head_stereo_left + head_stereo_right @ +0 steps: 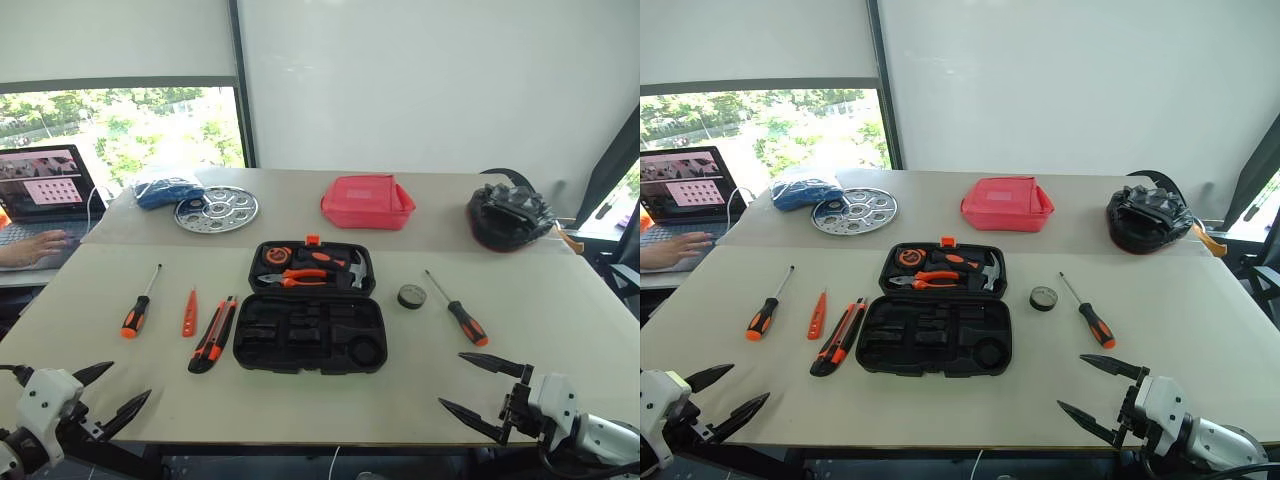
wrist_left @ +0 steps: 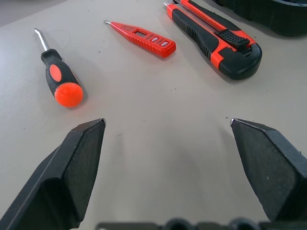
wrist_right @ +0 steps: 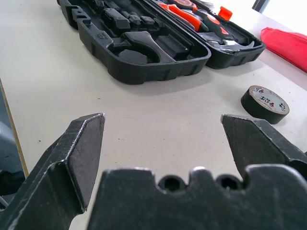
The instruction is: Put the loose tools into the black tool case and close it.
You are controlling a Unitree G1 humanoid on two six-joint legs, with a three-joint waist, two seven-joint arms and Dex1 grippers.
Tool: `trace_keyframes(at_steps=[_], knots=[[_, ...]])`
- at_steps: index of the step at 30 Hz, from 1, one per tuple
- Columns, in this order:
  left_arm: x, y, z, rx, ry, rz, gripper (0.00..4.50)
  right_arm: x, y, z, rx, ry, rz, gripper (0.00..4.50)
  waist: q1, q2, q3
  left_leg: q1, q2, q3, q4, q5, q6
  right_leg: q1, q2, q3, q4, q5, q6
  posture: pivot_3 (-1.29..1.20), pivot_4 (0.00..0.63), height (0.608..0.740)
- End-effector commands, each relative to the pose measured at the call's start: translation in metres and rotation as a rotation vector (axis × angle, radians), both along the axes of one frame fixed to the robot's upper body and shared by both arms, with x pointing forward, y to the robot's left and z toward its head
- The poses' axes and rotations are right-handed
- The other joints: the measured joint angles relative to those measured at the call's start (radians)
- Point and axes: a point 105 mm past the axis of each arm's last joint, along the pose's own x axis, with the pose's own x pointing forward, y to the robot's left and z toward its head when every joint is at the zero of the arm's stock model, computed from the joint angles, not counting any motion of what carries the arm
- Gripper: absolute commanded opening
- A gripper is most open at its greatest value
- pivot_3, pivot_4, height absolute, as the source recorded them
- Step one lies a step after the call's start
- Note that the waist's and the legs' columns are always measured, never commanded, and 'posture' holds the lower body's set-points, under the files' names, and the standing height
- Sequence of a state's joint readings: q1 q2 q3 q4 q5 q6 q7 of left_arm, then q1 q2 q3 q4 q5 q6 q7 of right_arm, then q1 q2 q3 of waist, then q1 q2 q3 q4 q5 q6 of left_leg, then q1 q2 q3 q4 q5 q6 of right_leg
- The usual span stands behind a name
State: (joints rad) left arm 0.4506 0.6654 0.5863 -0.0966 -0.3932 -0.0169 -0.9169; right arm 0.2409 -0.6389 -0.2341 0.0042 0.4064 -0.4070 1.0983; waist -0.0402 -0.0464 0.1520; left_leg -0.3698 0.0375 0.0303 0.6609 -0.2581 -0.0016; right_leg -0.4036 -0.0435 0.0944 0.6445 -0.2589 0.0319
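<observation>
Looking down from the head camera, we see the flat black plastic tool case (image 1: 310, 320) lying open mid-table, with both grippers low at the near edge, fingers spread and empty: left gripper (image 1: 112, 393), right gripper (image 1: 483, 390). An orange-and-black-handled screwdriver (image 1: 139, 302), slim orange tester screwdriver (image 1: 189, 313) and orange-and-black utility knife (image 1: 214, 334) lie left of the case; a round black tape roll (image 1: 411, 296) and second screwdriver (image 1: 458, 310) lie right. From the left wrist, we should centre on one handle before closing. From the right wrist, the tape roll sits nearest, so we would straddle it squarely.
</observation>
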Motion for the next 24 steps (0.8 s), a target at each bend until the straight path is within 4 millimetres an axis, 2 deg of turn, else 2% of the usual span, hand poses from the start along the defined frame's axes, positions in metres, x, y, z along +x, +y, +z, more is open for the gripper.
trace_keyframes(at_steps=[1,6,10,14,17,19,24], knots=[[0.001,0.000,0.009,0.012,-0.033,-0.005,4.48,0.004,0.002,0.009,0.008,-0.052,0.005,4.50,0.000,0.000,0.000,0.000,0.000,0.000,0.000,0.000,0.000,0.000,0.000,0.000,0.000,0.000,0.000,0.00,0.150,0.740],[-0.003,0.013,0.017,-0.054,-0.068,0.099,4.48,0.010,0.016,0.021,0.094,-0.067,0.059,4.50,-0.002,0.000,0.000,0.000,0.000,0.000,0.000,0.000,0.000,0.000,0.000,0.000,0.000,0.000,0.000,0.00,0.150,0.740],[-0.017,0.038,0.024,-0.192,-0.106,0.283,4.48,0.017,0.039,0.040,0.162,-0.141,0.107,4.50,-0.008,0.000,0.000,0.000,0.002,0.000,0.000,0.000,0.000,-0.001,0.001,0.000,0.001,0.000,0.000,0.00,0.150,0.740],[-0.055,0.078,0.008,-0.307,-0.097,0.586,4.48,0.025,0.072,0.069,0.278,-0.284,0.143,4.50,-0.011,0.000,0.000,0.001,0.002,-0.002,0.000,0.000,0.000,-0.001,0.001,0.000,0.002,0.000,0.000,0.00,0.150,0.740],[-0.072,0.086,-0.005,-0.369,-0.044,0.680,4.48,0.025,0.087,0.078,0.352,-0.282,0.178,4.50,-0.006,-0.001,0.000,0.001,0.003,-0.003,0.000,0.000,0.000,-0.001,0.001,0.000,0.002,0.000,0.000,0.00,0.150,0.740],[-0.071,0.087,-0.003,-0.400,-0.048,0.694,4.48,0.024,0.092,0.080,0.378,-0.254,0.203,4.50,0.004,-0.002,0.000,0.000,0.002,-0.002,0.000,0.000,0.000,-0.001,0.000,0.000,0.001,0.000,0.000,0.00,0.150,0.740],[-0.042,0.066,0.017,-0.493,-0.051,0.568,4.48,0.024,0.086,0.074,0.342,-0.245,0.201,4.50,0.024,-0.004,-0.001,0.000,0.000,-0.002,0.000,0.000,0.000,-0.001,-0.001,-0.002,0.001,0.000,0.000,0.00,0.150,0.740]])
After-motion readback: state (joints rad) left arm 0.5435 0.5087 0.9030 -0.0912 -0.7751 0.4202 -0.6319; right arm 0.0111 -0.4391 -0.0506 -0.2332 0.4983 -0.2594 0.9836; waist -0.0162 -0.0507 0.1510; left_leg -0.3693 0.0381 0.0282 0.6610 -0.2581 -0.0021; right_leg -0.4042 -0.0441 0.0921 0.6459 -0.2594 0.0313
